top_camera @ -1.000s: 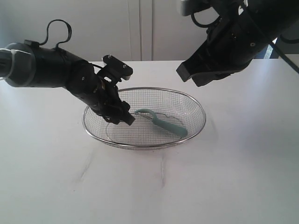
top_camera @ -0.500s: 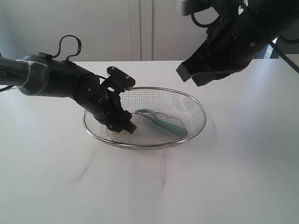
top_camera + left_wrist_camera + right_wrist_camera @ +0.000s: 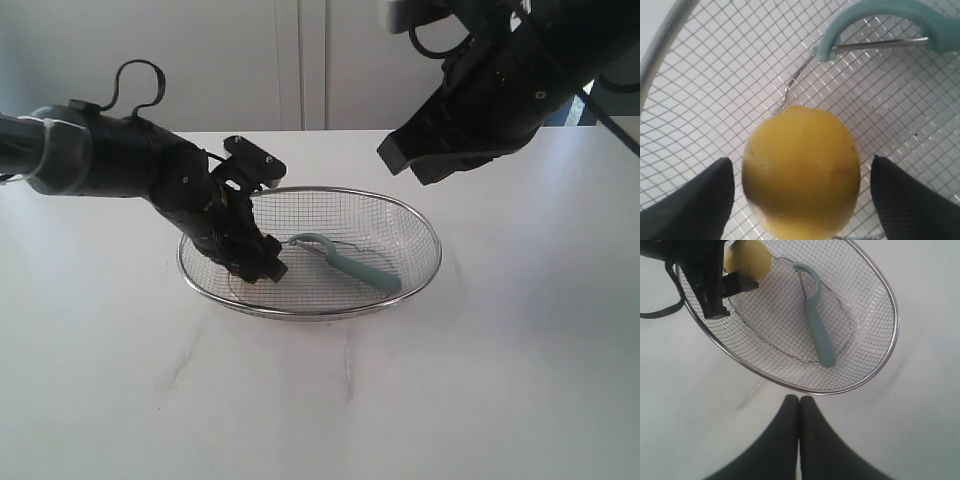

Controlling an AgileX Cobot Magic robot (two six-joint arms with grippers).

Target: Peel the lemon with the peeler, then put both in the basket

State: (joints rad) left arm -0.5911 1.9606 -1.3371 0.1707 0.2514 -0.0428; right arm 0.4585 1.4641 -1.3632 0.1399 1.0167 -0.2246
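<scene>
White table (image 3: 480, 400) fills view, faint grey scuffs in front of basket (image 3: 390, 225); pale cabinet doors (image 3: 300, 60) behind. Wire-mesh basket sits mid-table. Right gripper (image 3: 800, 412) held high near basket's far right side, fingers pressed together, empty. Left gripper (image 3: 258, 262) low inside basket's left side, released: gap shows either side of lemon (image 3: 802, 170). Peeler (image 3: 355, 265) lies on mesh, head toward lemon. Lemon on basket floor between left fingers.
</scene>
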